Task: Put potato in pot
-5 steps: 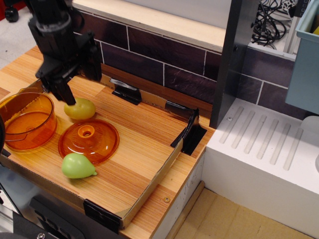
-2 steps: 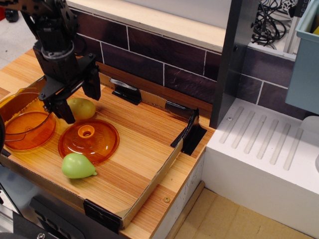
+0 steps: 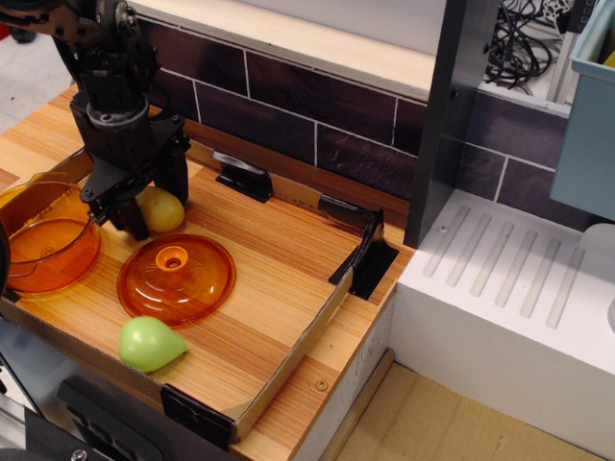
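Observation.image view, black gripper (image 3: 154,206) at upper left, fingers apart straddling the potato (image 3: 161,209) on the wooden tray (image 3: 269,288), orange pot (image 3: 43,240) at left edge.

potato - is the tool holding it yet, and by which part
The tool straddles the potato, one finger on each side of its middle, down on the board. Whether the fingers actually press it cannot be told; it is not lifted.

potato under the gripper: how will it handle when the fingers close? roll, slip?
The potato is a smooth, glossy oval, so it will probably slip or squirt sideways if the gripper closes off-centre. Its rounded shape on the flat wooden tray suggests that it rolls easily when nudged. It looks like hard toy plastic, so likely rigid and light.
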You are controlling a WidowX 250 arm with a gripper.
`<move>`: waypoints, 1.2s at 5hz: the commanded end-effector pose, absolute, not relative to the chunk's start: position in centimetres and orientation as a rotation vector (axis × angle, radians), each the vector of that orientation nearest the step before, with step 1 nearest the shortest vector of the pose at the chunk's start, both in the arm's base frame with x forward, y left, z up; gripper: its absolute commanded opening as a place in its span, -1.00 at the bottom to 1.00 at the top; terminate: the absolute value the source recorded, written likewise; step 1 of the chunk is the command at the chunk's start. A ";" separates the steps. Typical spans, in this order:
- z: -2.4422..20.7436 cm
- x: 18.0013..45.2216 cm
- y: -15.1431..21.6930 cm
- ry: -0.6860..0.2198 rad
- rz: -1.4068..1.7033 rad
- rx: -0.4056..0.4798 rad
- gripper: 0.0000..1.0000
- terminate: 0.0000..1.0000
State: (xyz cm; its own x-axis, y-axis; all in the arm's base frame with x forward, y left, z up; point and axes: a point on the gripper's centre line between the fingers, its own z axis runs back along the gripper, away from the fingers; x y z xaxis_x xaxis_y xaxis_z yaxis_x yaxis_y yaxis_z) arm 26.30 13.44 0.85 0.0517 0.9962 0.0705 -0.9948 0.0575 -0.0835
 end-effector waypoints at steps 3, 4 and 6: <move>11.3 26.0 14.3 -0.124 1.498 -0.121 -1.00 -1.00; 12.2 22.7 16.2 -0.098 1.459 -0.125 -1.00 -1.00; 10.5 19.9 19.7 -0.080 1.425 -0.096 -1.00 -1.00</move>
State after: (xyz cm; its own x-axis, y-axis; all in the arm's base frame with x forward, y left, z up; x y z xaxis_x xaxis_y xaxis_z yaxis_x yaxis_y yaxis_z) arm 20.22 18.64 9.29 0.1462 0.9889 -0.0274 -0.9855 0.1432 -0.0905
